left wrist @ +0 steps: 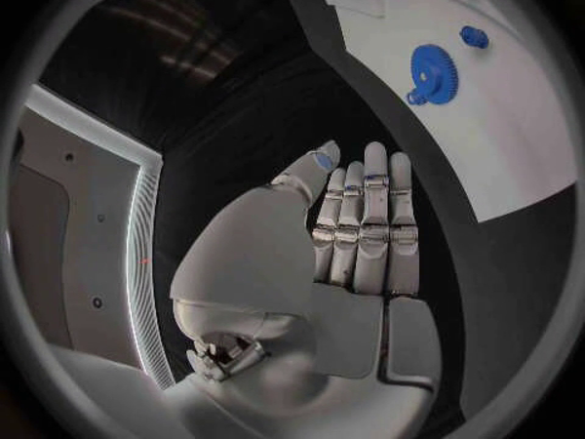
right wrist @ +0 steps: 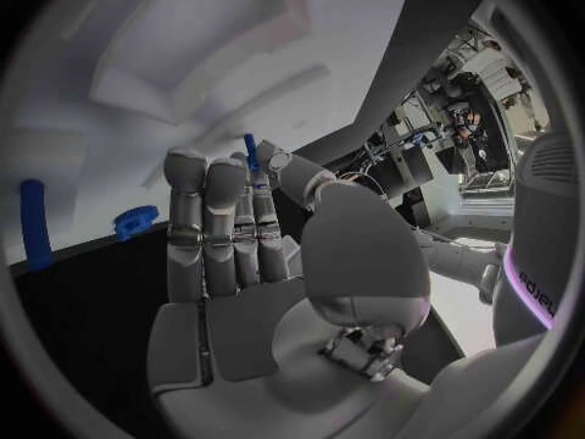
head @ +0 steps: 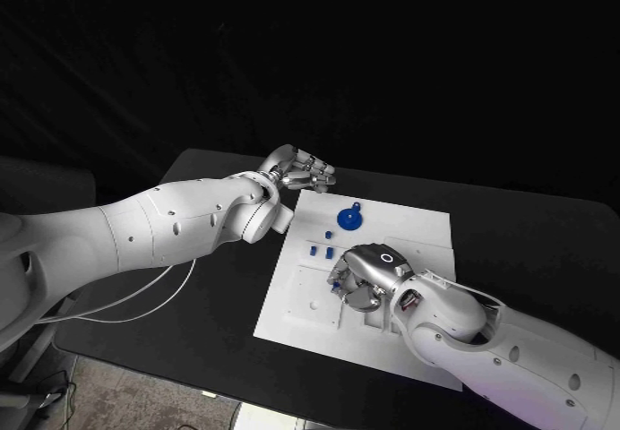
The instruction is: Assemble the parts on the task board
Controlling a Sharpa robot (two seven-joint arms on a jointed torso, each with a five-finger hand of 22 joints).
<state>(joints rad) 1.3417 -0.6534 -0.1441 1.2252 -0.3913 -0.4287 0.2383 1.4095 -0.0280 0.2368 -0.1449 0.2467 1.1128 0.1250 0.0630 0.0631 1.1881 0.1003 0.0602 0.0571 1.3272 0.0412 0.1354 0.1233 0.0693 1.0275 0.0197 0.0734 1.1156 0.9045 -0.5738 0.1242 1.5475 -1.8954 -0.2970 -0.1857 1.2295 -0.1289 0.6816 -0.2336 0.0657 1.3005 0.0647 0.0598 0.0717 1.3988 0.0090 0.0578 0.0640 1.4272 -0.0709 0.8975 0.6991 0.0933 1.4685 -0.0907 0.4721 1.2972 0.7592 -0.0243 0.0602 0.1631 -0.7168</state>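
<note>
1. Head view: the white task board (head: 400, 331) lies tilted across the middle of the black table (head: 543, 233), with bare black margin beyond its upper and right edges.
2. My left hand (head: 300, 170) hovers off the board's upper-left corner, over dark table, fingers part curled and together, holding nothing.
3. My right hand (head: 368, 273) sits over the board's centre, fingers curled down around a small blue part (head: 335, 285) at their tips.
4. A blue gear (head: 348, 218) lies flat near the board's upper edge; small blue pegs (head: 321, 253) stand just below it.
5. Left wrist view: my left hand (left wrist: 360, 219) is part curled and empty, fingers side by side. The blue gear (left wrist: 432, 68) sits at upper right on the board, just beside a small blue piece (left wrist: 474, 37).
6. Right wrist view: my right hand (right wrist: 232, 229) pinches a slim blue pin (right wrist: 250, 153) between thumb and fingers, its long axis running up the frame.
7. At far left, a long blue bar (right wrist: 35, 222) stands upright near a blue toothed piece (right wrist: 135, 220).
8. I can read no writing on the board.
</note>
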